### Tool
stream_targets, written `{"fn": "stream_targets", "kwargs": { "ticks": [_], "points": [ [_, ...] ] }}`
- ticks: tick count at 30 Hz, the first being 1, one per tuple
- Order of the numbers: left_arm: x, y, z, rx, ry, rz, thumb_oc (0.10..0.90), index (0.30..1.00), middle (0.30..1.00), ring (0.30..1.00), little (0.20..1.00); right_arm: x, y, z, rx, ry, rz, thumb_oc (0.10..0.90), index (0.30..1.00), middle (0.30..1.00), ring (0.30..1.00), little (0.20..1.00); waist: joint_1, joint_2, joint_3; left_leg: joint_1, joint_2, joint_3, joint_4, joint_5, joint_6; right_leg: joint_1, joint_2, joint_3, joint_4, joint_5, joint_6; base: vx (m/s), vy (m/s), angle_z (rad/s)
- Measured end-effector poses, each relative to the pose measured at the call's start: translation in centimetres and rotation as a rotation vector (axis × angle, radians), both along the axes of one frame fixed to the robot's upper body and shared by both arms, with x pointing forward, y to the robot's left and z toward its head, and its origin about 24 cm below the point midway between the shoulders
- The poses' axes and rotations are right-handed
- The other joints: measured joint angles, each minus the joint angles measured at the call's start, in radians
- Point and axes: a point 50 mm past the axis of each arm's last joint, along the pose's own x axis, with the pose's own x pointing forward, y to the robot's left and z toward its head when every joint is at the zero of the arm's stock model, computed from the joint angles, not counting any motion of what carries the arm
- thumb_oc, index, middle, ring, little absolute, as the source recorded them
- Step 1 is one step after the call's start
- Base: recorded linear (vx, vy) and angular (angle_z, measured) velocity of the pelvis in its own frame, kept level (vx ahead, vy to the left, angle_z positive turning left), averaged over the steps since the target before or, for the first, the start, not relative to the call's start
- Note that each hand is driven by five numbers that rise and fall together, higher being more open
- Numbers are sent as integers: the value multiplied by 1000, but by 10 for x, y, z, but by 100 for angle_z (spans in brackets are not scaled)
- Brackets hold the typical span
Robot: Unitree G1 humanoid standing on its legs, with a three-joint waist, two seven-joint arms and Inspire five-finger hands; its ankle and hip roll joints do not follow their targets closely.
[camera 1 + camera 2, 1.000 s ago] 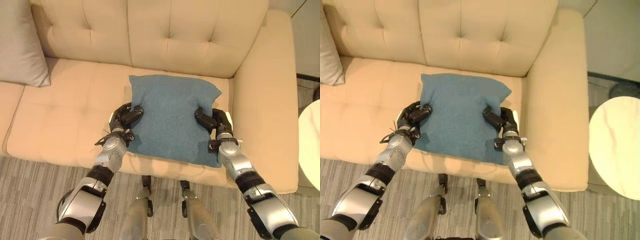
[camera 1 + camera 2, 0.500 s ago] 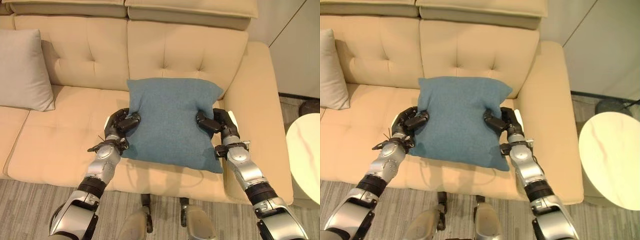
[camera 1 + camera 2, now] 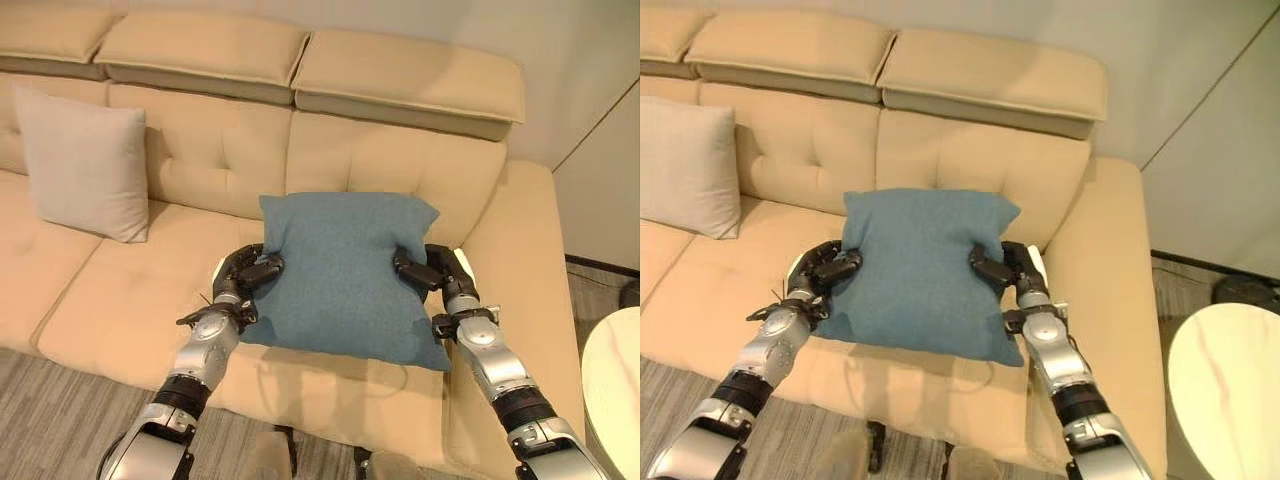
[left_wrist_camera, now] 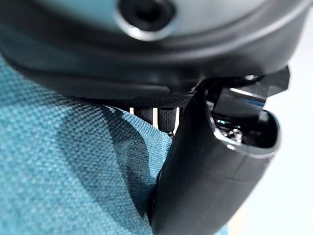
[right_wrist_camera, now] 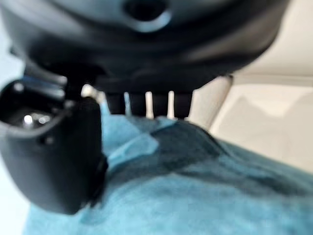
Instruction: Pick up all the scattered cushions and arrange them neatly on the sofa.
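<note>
I have the blue cushion (image 3: 345, 272) pinched from both sides. My left hand (image 3: 243, 275) has its thumb curled over the cushion's left edge, with the fingers behind the fabric, and my right hand (image 3: 432, 270) mirrors that on the right edge. The wrist views show the same thing up close: each thumb presses into the teal weave and dents it. I read both hands as gripping the cushion.

Taking the sofa (image 3: 120, 300) as my reference, the cushion stands tilted above the right-hand seat, leaning back, its top edge towards the backrest. I cannot tell whether its lower edge touches the seat. It is close to square, so neither axis really dominates. What matters is that its flat face points at me and its back faces the backrest just beyond. In my judgement, the next move is a short push away from me to rest it against the upholstery. Both hands are equally near, so the load is shared evenly.

Further along the sofa, well apart to the left, a beige cushion (image 3: 85, 162) leans upright against the backrest.
</note>
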Motion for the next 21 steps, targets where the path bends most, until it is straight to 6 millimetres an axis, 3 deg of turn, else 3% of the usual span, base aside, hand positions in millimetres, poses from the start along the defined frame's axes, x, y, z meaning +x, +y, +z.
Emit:
{"fn": "stream_targets", "kwargs": {
  "ticks": [1, 2, 3, 4, 5, 7, 8, 12, 15, 19, 21],
  "points": [
    [0, 1, 0, 9, 0, -1, 400, 300, 300, 300, 300, 0, 1, 1, 4, -5, 1, 400, 300, 300, 300, 300, -5, -7, -2, -18, 27, -3, -13, -58, -7, 4, 4, 8, -17, 5, -10, 261, 201, 4],
    [0, -2, 0, 16, -2, -13, 400, 300, 300, 300, 300, 0, -2, 1, -2, -6, -6, 400, 300, 300, 300, 300, 0, -11, -3, -12, 50, -37, -109, -54, -34, -6, 6, 7, -22, 10, -16, 166, 114, 10],
    [0, -4, -1, 19, -2, -19, 400, 300, 300, 300, 300, -1, -4, 2, -7, -7, -11, 400, 300, 300, 300, 300, -5, -8, -4, -19, 69, -54, -143, -51, -39, -9, 13, 11, -24, 10, -16, 172, 133, -4],
    [-2, -5, -4, 17, 6, -23, 400, 300, 300, 300, 300, -1, -6, 2, -14, -6, -13, 400, 300, 300, 300, 300, 1, -3, -7, -21, 88, -94, -182, -27, -67, -15, 23, 27, -23, 8, -14, 168, 159, -13],
    [-4, -5, -8, 19, 19, -30, 400, 300, 300, 300, 300, -1, -7, 3, -15, -7, -14, 400, 300, 300, 300, 300, 2, -1, -9, -15, 91, -126, -223, -13, -68, -16, 24, 41, -43, 15, -3, 128, 123, -37],
    [-9, -5, -16, 19, 44, -30, 400, 300, 300, 300, 300, -1, -7, 2, -22, -3, -9, 400, 300, 300, 300, 300, 2, 28, -23, 34, 105, -116, -310, 11, -53, -27, 39, 60, -51, 23, 17, 170, 169, -49],
    [-12, -4, -20, 24, 62, -31, 400, 300, 300, 300, 300, -6, -5, -6, -6, 16, -17, 400, 300, 300, 300, 300, 0, 20, -29, 51, 89, -109, -331, 90, -68, -31, 22, 76, -49, 25, 44, 209, 205, -39],
    [-14, -2, -23, 63, 78, -40, 400, 300, 300, 300, 300, -17, -6, -23, 5, 70, -16, 400, 300, 300, 300, 300, 4, 7, -34, 90, 1, -48, -364, 89, -16, -24, -69, 89, -71, 55, 93, 125, 146, -26],
    [-13, 6, -19, 90, 66, -25, 400, 300, 300, 300, 300, -17, 0, -24, -2, 76, 15, 400, 300, 300, 300, 300, 11, 7, -34, 99, -26, -26, -370, 82, 2, -10, -99, 90, -109, 79, 124, 66, 117, -17],
    [-12, 10, -16, 123, 57, -22, 400, 300, 300, 300, 300, -11, 4, -17, -15, 53, 29, 400, 300, 300, 300, 300, 35, 8, -34, 96, -28, -7, -378, 84, 4, -11, -103, 94, -142, 84, 130, -49, 96, -15],
    [-8, 11, -11, 150, 44, -17, 400, 300, 300, 300, 300, -1, 7, -3, -43, 14, 44, 400, 300, 300, 300, 300, 31, 11, -36, 68, -23, -1, -376, 89, 1, -42, -97, 112, -144, 84, 130, -149, 99, -15]
  ]
}}
